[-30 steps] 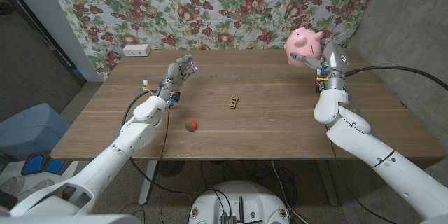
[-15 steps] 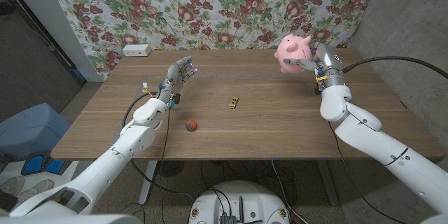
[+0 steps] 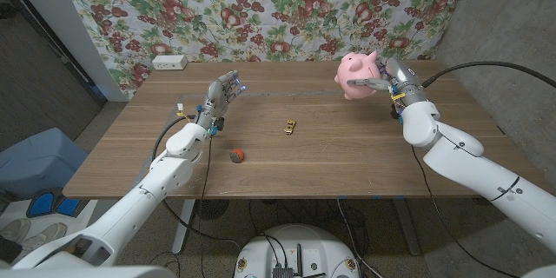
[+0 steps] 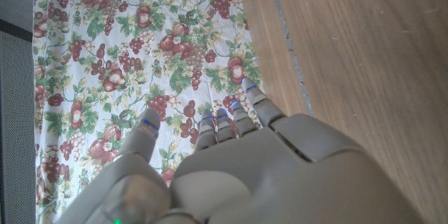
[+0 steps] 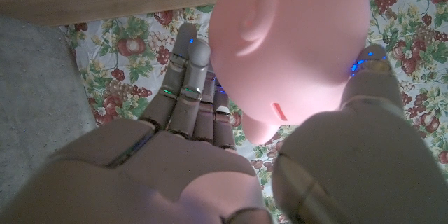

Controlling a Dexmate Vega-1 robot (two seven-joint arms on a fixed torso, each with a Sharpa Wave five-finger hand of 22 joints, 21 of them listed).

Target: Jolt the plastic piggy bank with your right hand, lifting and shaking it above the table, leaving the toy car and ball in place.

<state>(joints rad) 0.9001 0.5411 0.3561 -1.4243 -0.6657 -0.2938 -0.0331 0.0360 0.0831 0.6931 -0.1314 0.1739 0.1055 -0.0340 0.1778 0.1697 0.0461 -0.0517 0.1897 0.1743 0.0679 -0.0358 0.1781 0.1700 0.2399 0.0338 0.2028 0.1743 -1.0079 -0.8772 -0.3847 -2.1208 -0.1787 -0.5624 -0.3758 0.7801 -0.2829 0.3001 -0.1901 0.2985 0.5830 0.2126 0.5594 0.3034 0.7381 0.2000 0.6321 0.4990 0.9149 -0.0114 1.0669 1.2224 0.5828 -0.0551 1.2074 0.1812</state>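
My right hand grips a pink plastic piggy bank and holds it in the air above the table's far right part. In the right wrist view the piggy bank sits between the fingers and the thumb, its coin slot showing. A small yellow toy car stands on the wooden table near the middle. A red ball lies nearer the front, left of the car. My left hand is raised over the table's left part, fingers apart, holding nothing; its palm shows in the left wrist view.
A white power strip lies at the table's far left corner. A floral cloth hangs behind the table. A blue bin stands on the floor to the left. A black cable runs from my right arm.
My right hand has carried the piggy bank leftward and a little lower, and the pig has tilted. The car, the ball and my left hand have stayed where they were.
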